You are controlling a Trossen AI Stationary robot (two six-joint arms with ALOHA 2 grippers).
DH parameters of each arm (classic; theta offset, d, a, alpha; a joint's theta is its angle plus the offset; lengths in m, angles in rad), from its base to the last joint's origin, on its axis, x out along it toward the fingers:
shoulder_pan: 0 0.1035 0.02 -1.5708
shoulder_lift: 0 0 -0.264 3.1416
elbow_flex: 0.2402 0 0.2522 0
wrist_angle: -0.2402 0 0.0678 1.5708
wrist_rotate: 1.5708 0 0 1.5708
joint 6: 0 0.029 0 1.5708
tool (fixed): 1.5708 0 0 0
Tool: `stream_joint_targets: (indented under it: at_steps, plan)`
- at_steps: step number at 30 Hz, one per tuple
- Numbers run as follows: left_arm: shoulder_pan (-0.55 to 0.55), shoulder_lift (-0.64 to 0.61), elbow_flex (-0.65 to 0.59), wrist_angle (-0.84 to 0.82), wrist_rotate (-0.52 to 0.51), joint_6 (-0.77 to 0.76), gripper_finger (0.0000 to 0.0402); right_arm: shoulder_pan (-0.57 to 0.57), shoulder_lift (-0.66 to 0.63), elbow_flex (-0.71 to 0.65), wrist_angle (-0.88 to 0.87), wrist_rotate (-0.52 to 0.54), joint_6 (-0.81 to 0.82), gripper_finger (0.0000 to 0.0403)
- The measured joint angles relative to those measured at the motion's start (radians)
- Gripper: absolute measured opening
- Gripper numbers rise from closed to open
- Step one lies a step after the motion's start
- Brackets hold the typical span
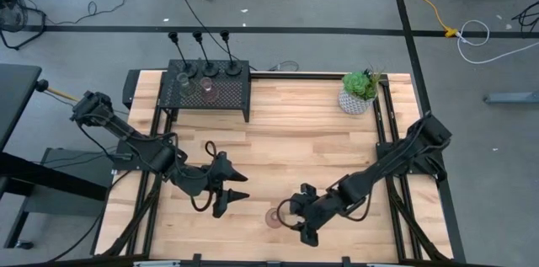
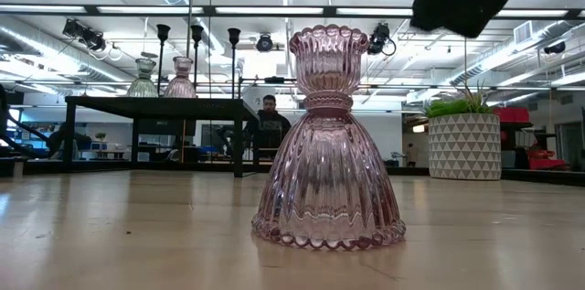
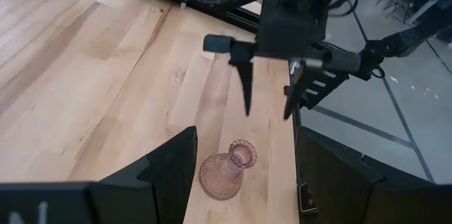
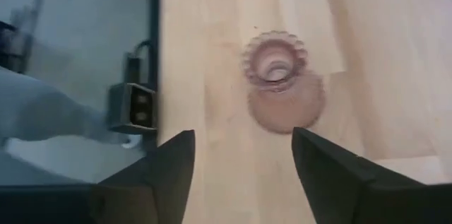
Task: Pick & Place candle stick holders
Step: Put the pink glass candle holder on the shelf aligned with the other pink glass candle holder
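A pinkish ribbed glass candle stick holder (image 2: 329,144) stands upright on its wide base near the table's front edge (image 1: 274,217). My right gripper (image 3: 267,100) hangs open a little above it and to its right, touching nothing; its wrist view looks down on the holder (image 4: 282,86). My left gripper (image 1: 242,186) waits open to the holder's left, clear of it. At the far left, three black holders (image 1: 206,68) and two glass ones (image 1: 207,88) stand on the black mesh box (image 1: 227,94).
A green plant in a white patterned pot (image 1: 360,92) stands at the far right. Black frame rails (image 1: 386,124) run along the table's sides. Bare wood lies between the box and the front edge. A person (image 2: 268,121) sits in the room beyond.
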Motion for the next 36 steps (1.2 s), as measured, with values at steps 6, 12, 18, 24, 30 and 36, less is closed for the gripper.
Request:
stream_joint_targets:
  at_steps: [6,12,18,24,30,36]
  plan:
    - [0.0,0.0,0.0,0.002,0.0,-0.001,0.0243,-0.012,0.056,0.0,-0.009,0.089,-0.055,0.0261]
    - [0.0,0.0,0.0,0.002,0.0,-0.026,0.0243,-0.029,0.102,0.0,0.048,0.1,-0.075,0.0277]
    - [0.0,0.0,0.0,0.002,0.0,-0.026,0.0243,-0.037,0.148,0.0,0.13,0.084,-0.104,0.0286]
    - [0.0,0.0,0.0,0.002,-0.003,-0.026,0.0243,-0.037,0.192,0.0,0.213,0.074,-0.103,0.0288]
    - [0.0,0.0,0.0,-0.005,-0.003,-0.026,0.0243,-0.037,0.226,0.001,0.256,0.081,-0.102,0.0288]
    - [0.0,0.0,0.0,-0.014,-0.004,-0.025,0.0243,-0.038,0.247,0.001,0.286,0.131,-0.103,0.0288]
